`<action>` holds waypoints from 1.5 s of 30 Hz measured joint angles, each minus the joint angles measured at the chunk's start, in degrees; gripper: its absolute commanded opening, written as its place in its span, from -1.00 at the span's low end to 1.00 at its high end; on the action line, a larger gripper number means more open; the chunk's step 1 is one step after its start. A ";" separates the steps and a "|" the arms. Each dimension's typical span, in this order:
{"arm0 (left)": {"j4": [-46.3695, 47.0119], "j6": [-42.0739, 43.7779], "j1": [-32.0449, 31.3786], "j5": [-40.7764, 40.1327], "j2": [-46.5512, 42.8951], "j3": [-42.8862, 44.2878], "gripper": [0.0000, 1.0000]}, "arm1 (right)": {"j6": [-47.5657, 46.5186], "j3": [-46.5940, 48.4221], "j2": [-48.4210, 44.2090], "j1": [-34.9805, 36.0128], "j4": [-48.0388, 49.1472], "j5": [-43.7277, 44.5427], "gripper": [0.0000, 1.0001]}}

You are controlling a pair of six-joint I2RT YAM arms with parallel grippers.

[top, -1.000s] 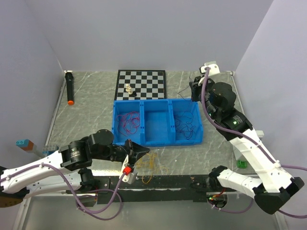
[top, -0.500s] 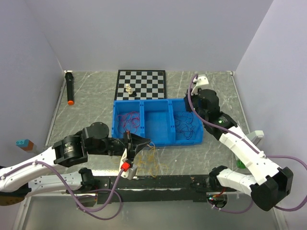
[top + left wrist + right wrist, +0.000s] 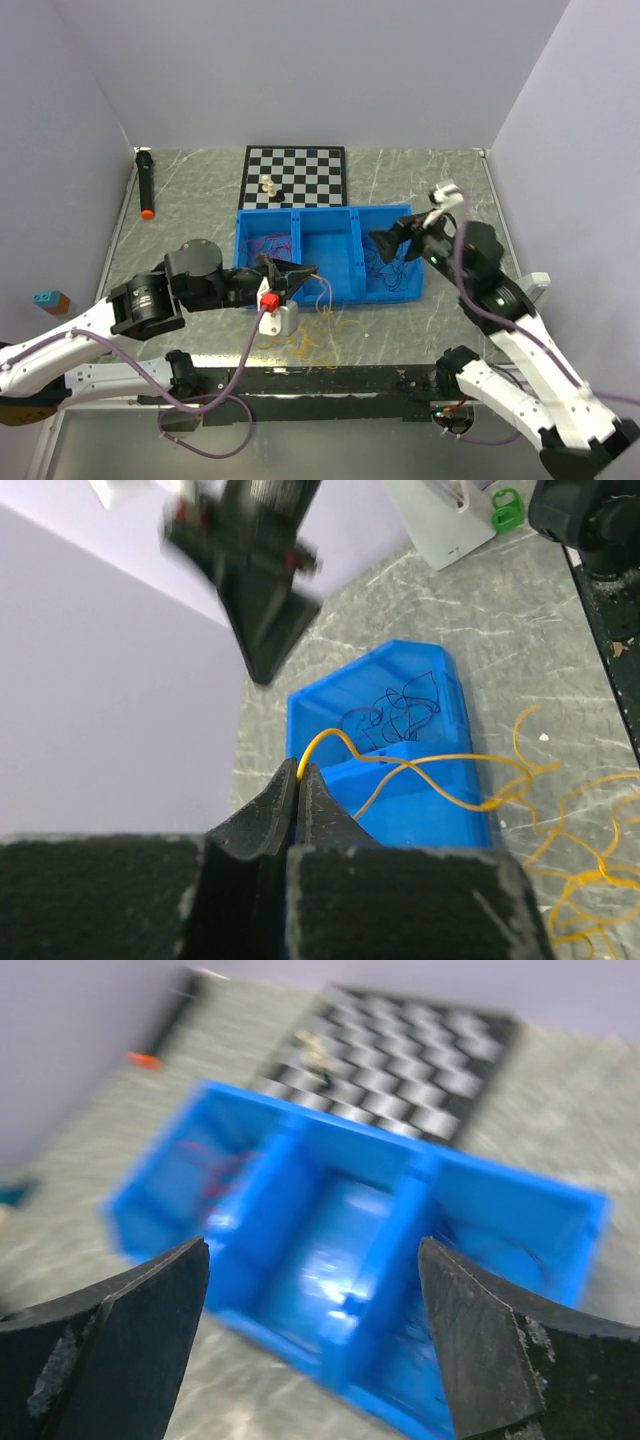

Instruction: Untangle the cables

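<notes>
Left pincer (image 3: 303, 272) at front wall of blue bin (image 3: 392, 291), yellow cables (image 3: 322, 336) loose on bench (image 3: 200, 200) just in front, red cables (image 3: 270, 250) in left bay, dark cables (image 3: 390, 268) in right bay near right pincer (image 3: 378, 240), chessboard (image 3: 297, 172) behind bin.

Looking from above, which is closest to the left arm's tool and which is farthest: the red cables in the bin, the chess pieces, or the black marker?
From the left tool, shut on a yellow cable:
1. Red cables, in the blue bin's left compartment, right beside the tool.
2. Chess pieces, on the checkerboard farther back.
3. Black marker, far off to the left.
</notes>
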 measured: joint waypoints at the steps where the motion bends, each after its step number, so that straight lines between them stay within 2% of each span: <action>1: 0.26 -1.16 0.15 -0.50 0.44 0.11 -0.98 | 0.04 0.13 -1.79 0.07 0.00 -2.08 0.77; 6: 1.20 -2.99 0.28 -1.14 0.76 0.09 -0.98 | 1.09 0.37 -7.50 0.17 0.33 -14.84 0.78; 12: 2.32 -4.24 0.28 -1.46 0.68 0.09 -0.98 | 2.40 0.35 -8.11 0.50 0.39 -29.59 0.89; 15: 2.89 -4.68 0.31 -1.53 0.63 -0.02 -0.98 | 2.25 0.35 -7.63 2.38 0.37 -33.59 0.90; 19: 3.89 -5.42 0.35 -1.55 0.66 -0.26 -0.98 | 0.35 0.92 -5.84 9.27 -0.02 -33.51 0.91; 23: 4.68 -5.68 0.35 -1.55 0.68 -0.26 -0.98 | -2.49 5.18 1.46 16.96 -1.49 -30.32 0.91; 28: 4.68 -5.75 0.35 -1.55 0.66 -0.26 -0.98 | -4.42 6.45 9.27 19.37 -1.73 -23.76 0.87; 30: 4.68 -5.77 0.35 -1.55 0.66 -0.26 -0.98 | -4.76 6.45 10.75 19.74 -1.75 -21.62 0.76; 31: 4.68 -5.77 0.35 -1.55 0.66 -0.26 -0.98 | -4.81 6.45 11.13 20.09 -1.68 -20.72 0.63; 34: 4.79 -5.77 0.35 -1.55 0.66 -0.26 -0.98 | -4.90 6.45 11.26 21.42 -0.61 -18.64 -0.12; 35: 4.90 -5.79 0.35 -1.57 0.66 -0.26 -0.92 | -4.90 6.45 11.28 21.73 -0.13 -18.16 -0.44; 37: 5.20 -5.95 0.35 -1.86 0.61 -0.26 -0.15 | -4.61 6.45 11.32 22.18 0.61 -17.20 -1.00; 40: 7.23 -7.23 0.42 -3.06 0.22 -0.98 0.21 | -4.13 6.45 10.69 22.32 1.27 -15.19 -1.00; 41: 8.07 -8.48 0.63 -3.78 -0.22 -1.62 0.65 | -4.07 6.45 10.19 22.32 1.25 -14.25 -1.00; 42: 9.01 -9.64 0.90 -4.52 -0.81 -2.45 0.87 | -4.11 6.47 9.51 22.32 1.14 -13.51 -1.00; 45: 11.50 -13.35 2.21 -6.32 -2.67 -5.73 0.99 | -4.15 7.67 7.58 22.32 -0.09 -12.09 -1.00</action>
